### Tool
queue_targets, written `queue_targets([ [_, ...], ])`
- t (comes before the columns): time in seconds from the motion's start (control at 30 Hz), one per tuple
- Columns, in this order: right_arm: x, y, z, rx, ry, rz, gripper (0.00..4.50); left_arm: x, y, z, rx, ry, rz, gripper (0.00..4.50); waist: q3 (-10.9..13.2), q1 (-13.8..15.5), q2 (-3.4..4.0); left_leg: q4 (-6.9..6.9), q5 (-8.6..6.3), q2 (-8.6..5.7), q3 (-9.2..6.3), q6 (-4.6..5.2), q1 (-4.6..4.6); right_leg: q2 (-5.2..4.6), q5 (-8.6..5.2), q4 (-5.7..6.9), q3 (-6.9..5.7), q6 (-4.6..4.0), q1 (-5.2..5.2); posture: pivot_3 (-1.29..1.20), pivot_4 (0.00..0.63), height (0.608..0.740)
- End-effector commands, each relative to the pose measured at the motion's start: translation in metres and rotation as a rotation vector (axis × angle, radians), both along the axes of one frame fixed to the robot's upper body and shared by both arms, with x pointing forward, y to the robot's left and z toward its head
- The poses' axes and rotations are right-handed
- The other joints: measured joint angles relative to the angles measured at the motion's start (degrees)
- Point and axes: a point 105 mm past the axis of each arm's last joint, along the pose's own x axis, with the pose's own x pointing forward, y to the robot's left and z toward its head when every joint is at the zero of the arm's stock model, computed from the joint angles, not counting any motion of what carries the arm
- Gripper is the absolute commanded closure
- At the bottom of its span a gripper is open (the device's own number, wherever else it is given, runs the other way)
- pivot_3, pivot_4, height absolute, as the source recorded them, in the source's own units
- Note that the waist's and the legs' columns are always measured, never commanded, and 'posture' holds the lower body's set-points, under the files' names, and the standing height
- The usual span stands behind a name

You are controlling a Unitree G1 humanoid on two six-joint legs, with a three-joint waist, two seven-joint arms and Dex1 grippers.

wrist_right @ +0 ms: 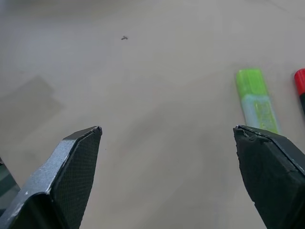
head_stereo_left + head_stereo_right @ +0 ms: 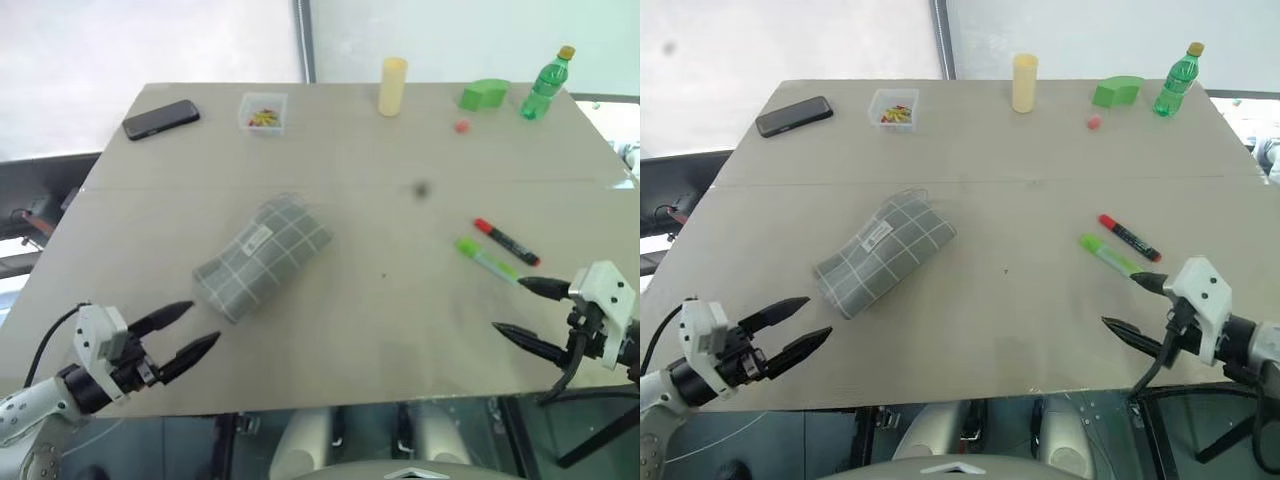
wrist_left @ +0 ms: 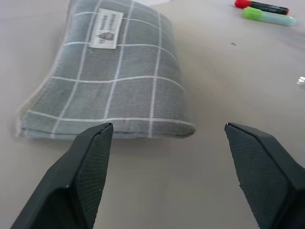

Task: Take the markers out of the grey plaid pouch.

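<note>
Two markers [image 2: 497, 250] and one pouch [image 2: 263, 256] lie apart on the beige table [image 2: 400, 310]. Left gripper [image 2: 192, 329] and right gripper [image 2: 522, 311] both gape, empty.

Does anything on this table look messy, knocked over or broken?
Nothing looks spilled or damaged. The flat grey plaid fabric pouch lies askew, diagonal to the table edge, and the slim red marker and light green marker lie loose on the bare tabletop beside each other, well apart from the pouch.
</note>
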Motion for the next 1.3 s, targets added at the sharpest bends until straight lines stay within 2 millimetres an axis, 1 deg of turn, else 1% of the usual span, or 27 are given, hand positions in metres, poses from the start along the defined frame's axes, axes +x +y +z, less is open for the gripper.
queue_targets([
  [0.03, -0.002, 0.001, 0.014, -0.042, -0.074, 0.023, 0.00, -0.002, 0.002, 0.003, 0.012, -0.001, -0.011, 0.51, 0.0, 0.0, 0.00, 0.00, 0.00, 0.00, 0.00, 0.00, 0.00, 0.00, 0.00, 0.00, 0.00, 0.00, 0.00, 0.00, 0.150, 0.740],
  [0.1, -0.001, 0.002, 0.016, -0.040, -0.084, 0.021, 0.00, -0.001, 0.004, 0.000, 0.006, 0.011, 0.005, 0.51, 0.0, 0.0, 0.01, -0.01, 0.00, 0.00, 0.00, 0.00, 0.01, 0.00, 0.00, 0.00, -0.01, 0.00, -0.01, 0.00, 0.150, 0.740],
  [0.2, 0.000, 0.005, 0.017, -0.037, -0.089, 0.018, 0.00, -0.005, 0.002, -0.005, -0.106, 0.099, 0.025, 0.51, 0.0, 0.0, 0.01, 0.01, 0.00, 0.01, 0.00, 0.00, 0.01, 0.00, 0.00, 0.00, 0.01, 0.00, 0.00, 0.00, 0.150, 0.740],
  [0.33, 0.000, 0.010, 0.015, -0.036, -0.089, 0.021, 0.00, -0.006, -0.004, -0.004, -0.418, 0.297, 0.096, 0.51, 0.0, -0.1, -0.01, 0.02, 0.00, 0.01, 0.00, 0.00, 0.01, 0.00, -0.01, 0.00, 0.03, 0.01, 0.01, 0.00, 0.150, 0.740],
  [0.4, 0.001, 0.011, 0.016, -0.034, -0.092, 0.022, 0.00, -0.006, -0.008, -0.001, -0.503, 0.348, 0.095, 0.51, 0.0, 0.0, -0.01, 0.02, 0.00, 0.01, 0.00, 0.00, 0.01, 0.01, -0.01, 0.01, 0.02, 0.02, 0.00, 0.00, 0.150, 0.740],
  [0.47, 0.002, 0.012, 0.016, -0.039, -0.097, 0.025, 0.00, 0.003, -0.010, -0.002, -0.598, 0.395, 0.141, 0.51, 0.0, 0.1, 0.00, 0.02, 0.00, 0.00, 0.00, 0.00, 0.02, 0.02, -0.01, 0.02, 0.01, 0.02, 0.00, 0.00, 0.150, 0.740],
  [0.57, 0.004, 0.013, 0.017, -0.046, -0.105, 0.028, 0.00, 0.017, -0.013, -0.007, -0.674, 0.440, 0.190, 0.51, 0.0, 0.3, -0.01, 0.10, 0.01, 0.00, 0.00, 0.00, 0.03, 0.02, 0.00, 0.10, 0.01, 0.02, 0.02, 0.00, 0.150, 0.740],
  [0.7, 0.004, 0.015, 0.017, -0.058, -0.112, 0.034, 0.00, 0.042, -0.014, -0.017, -0.790, 0.495, 0.274, 0.51, -0.1, 0.5, -0.04, 0.14, 0.02, -0.01, 0.00, 0.00, 0.08, 0.04, 0.01, 0.13, 0.01, 0.03, 0.08, 0.00, 0.150, 0.740],
  [0.8, 0.004, 0.016, 0.016, -0.067, -0.113, 0.030, 0.00, 0.054, -0.017, -0.026, -0.812, 0.529, 0.317, 0.51, -0.1, 1.1, 0.03, 0.15, 0.03, -0.02, 0.01, -0.02, 0.17, 0.05, 0.02, 0.15, 0.02, 0.04, 0.15, 0.00, 0.150, 0.740],
  [0.87, 0.003, 0.016, 0.014, -0.072, -0.111, 0.030, 0.00, 0.066, -0.015, -0.035, -0.837, 0.547, 0.371, 1.02, -0.2, 1.4, 0.17, 0.14, 0.06, -0.01, 0.01, -0.08, 0.30, 0.06, 0.02, 0.16, 0.02, 0.05, 0.26, 0.00, 0.150, 0.740],
  [0.9, 0.002, 0.017, 0.013, -0.075, -0.109, 0.029, 0.00, 0.072, -0.013, -0.035, -0.860, 0.537, 0.395, 1.35, -0.2, 1.6, 0.23, 0.12, 0.05, -0.01, 0.01, -0.07, 0.43, 0.05, 0.01, 0.16, 0.03, 0.02, 0.38, 0.00, 0.150, 0.740],
  [0.93, 0.002, 0.017, 0.011, -0.078, -0.107, 0.027, 0.00, 0.076, -0.011, -0.034, -0.874, 0.526, 0.414, 1.88, -0.2, 1.6, 0.23, 0.09, 0.05, -0.01, 0.01, -0.07, 0.60, 0.04, 0.00, 0.16, 0.02, 0.01, 0.53, 0.00, 0.150, 0.740],
  [0.97, 0.001, 0.017, 0.011, -0.081, -0.106, 0.025, 0.00, 0.079, -0.008, -0.033, -0.881, 0.509, 0.431, 2.28, -0.2, 1.6, 0.23, 0.09, 0.05, 0.00, 0.01, -0.08, 0.67, 0.04, 0.00, 0.16, 0.03, 0.01, 0.60, 0.00, 0.150, 0.740],
  [1.0, 0.001, 0.016, 0.010, -0.084, -0.105, 0.023, 0.00, 0.081, -0.006, -0.030, -0.892, 0.488, 0.442, 2.83, -0.2, 1.6, 0.22, 0.07, 0.05, 0.01, 0.01, -0.08, 0.72, 0.03, 0.00, 0.16, 0.04, 0.01, 0.65, 0.00, 0.150, 0.740],
  [1.07, 0.000, 0.017, 0.008, -0.085, -0.102, 0.019, 0.00, 0.083, -0.001, -0.025, -0.901, 0.466, 0.463, 3.79, -0.3, 1.5, 0.40, 0.06, 0.05, 0.01, 0.02, -0.08, 0.76, 0.02, 0.00, 0.17, 0.08, 0.00, 0.67, 0.00, 0.150, 0.740],
  [1.1, -0.001, 0.017, 0.007, -0.086, -0.101, 0.019, 0.00, 0.084, 0.001, -0.022, -0.891, 0.443, 0.465, 4.18, -0.4, 1.4, 0.47, 0.05, 0.05, 0.01, 0.02, -0.08, 0.78, 0.02, 0.00, 0.17, 0.11, -0.01, 0.67, 0.00, 0.150, 0.740],
  [1.13, -0.001, 0.017, 0.006, -0.088, -0.095, 0.018, 0.00, 0.087, 0.004, -0.012, -0.887, 0.384, 0.467, 4.48, -0.4, 1.3, 0.53, 0.03, 0.05, 0.01, 0.02, -0.08, 0.81, 0.02, 0.01, 0.17, 0.11, -0.01, 0.67, 0.00, 0.150, 0.740],
  [1.17, -0.001, 0.017, 0.004, -0.092, -0.091, 0.018, 0.00, 0.090, 0.009, -0.002, -0.847, 0.301, 0.476, 4.48, -0.4, 1.2, 0.53, -0.01, 0.05, 0.02, 0.02, -0.09, 0.84, 0.02, 0.01, 0.17, 0.11, -0.01, 0.67, 0.00, 0.150, 0.740],
  [1.2, -0.001, 0.017, 0.003, -0.095, -0.088, 0.018, 0.00, 0.094, 0.014, 0.012, -0.760, 0.180, 0.486, 4.48, -0.4, 1.2, 0.46, -0.05, 0.05, 0.02, 0.02, -0.10, 0.85, 0.02, 0.01, 0.18, 0.12, -0.02, 0.64, 0.00, 0.150, 0.740],
  [1.23, -0.001, 0.018, 0.002, -0.093, -0.085, 0.020, 0.00, 0.099, 0.020, 0.026, -0.639, 0.050, 0.509, 4.48, -0.3, 1.2, 0.37, -0.07, 0.07, 0.04, 0.02, -0.13, 0.85, 0.03, 0.01, 0.18, 0.11, -0.03, 0.60, 0.00, 0.150, 0.740],
  [1.3, 0.000, 0.019, 0.003, -0.087, -0.083, 0.023, 0.00, 0.106, 0.026, 0.062, -0.425, -0.209, 0.496, 4.48, -0.2, 1.3, 0.14, -0.10, 0.08, 0.04, 0.04, -0.15, 0.81, 0.02, 0.02, 0.16, 0.11, -0.06, 0.54, 0.00, 0.150, 0.740],
])
